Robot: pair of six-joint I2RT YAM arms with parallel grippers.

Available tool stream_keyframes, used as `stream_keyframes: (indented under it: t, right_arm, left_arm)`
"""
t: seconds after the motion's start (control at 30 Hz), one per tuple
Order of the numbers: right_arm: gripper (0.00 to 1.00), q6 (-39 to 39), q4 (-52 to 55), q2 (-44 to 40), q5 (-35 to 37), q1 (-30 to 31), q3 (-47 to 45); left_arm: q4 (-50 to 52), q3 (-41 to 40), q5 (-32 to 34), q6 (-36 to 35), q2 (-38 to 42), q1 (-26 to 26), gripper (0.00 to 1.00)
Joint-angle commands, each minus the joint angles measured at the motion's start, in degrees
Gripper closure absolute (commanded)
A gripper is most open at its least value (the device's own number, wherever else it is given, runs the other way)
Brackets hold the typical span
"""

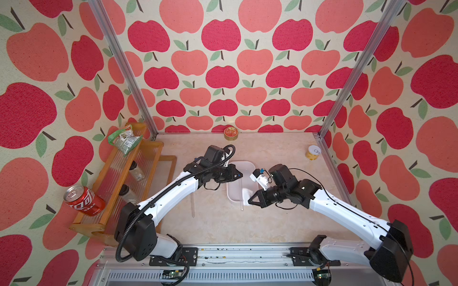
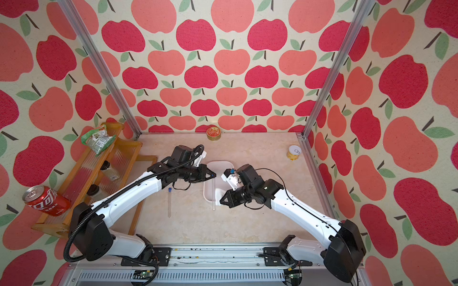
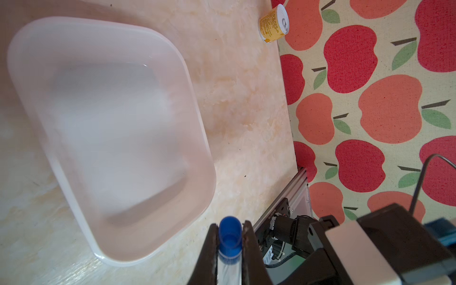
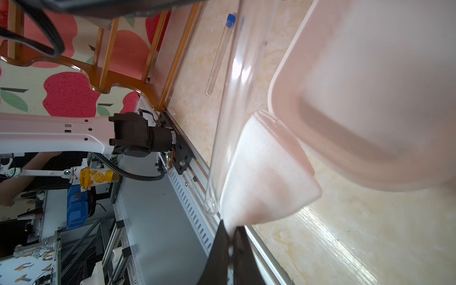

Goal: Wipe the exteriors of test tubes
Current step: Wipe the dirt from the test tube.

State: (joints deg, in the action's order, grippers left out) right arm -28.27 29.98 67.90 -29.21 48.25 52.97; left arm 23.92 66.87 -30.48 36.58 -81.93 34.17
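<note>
My left gripper [image 3: 230,224] is shut on the blue-capped end of a clear test tube [image 3: 229,266], above the near edge of the white tray [image 1: 241,164]. In both top views that tube [image 2: 213,195] runs from the left gripper [image 1: 239,175] toward the table's front. My right gripper [image 4: 230,225] is shut on a corner of a white cloth [image 4: 266,172]. The cloth [image 1: 245,195] rests against the held tube [image 4: 229,111] near its rounded end. A second capped test tube [image 2: 169,203] lies on the table left of the tray, and it also shows in the right wrist view [image 4: 219,54].
An orange rack [image 1: 148,148] at the left holds a snack bag [image 1: 124,138], two dark-lidded jars [image 1: 136,170] and a red can [image 1: 84,200]. A gold tin [image 1: 231,133] stands at the back wall. A yellow can [image 1: 312,152] lies near the right post.
</note>
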Motion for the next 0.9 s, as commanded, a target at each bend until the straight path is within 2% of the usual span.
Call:
stream_keyframes:
  t: [0.0, 0.13, 0.33, 0.57, 0.7, 0.87]
  right_arm:
    - [1.0, -1.96, -0.62, -2.51, -2.5, 1.25, -2.04]
    - [1.0, -2.48, -0.82, -4.27, -4.0, 1.84, -2.57]
    - [1.0, -0.62, 1.88, -3.57, -1.73, 1.09, 0.05]
    - [1.0, 1.82, 2.93, 1.13, -0.52, -1.71, 4.04]
    - [1.0, 5.38, 7.12, 5.62, 2.33, -2.23, 9.06]
    - [1.0, 6.62, 7.51, 10.13, 2.9, -3.77, 13.46]
  left_arm:
    - [-0.02, 2.56, -0.65, -0.24, -0.88, -0.34, 1.0]
    - [0.08, 2.56, -0.27, -0.04, -1.22, -0.54, 1.0]
    - [-0.3, 2.41, -0.84, 0.38, -1.3, -0.24, 1.0]
    - [-0.12, 1.86, -0.63, 0.58, -0.26, 0.12, 1.0]
    - [-0.44, 1.25, -1.07, 0.52, 0.11, 0.43, 1.0]
    - [-0.37, 1.07, -1.23, 0.34, 0.09, 0.8, 1.0]
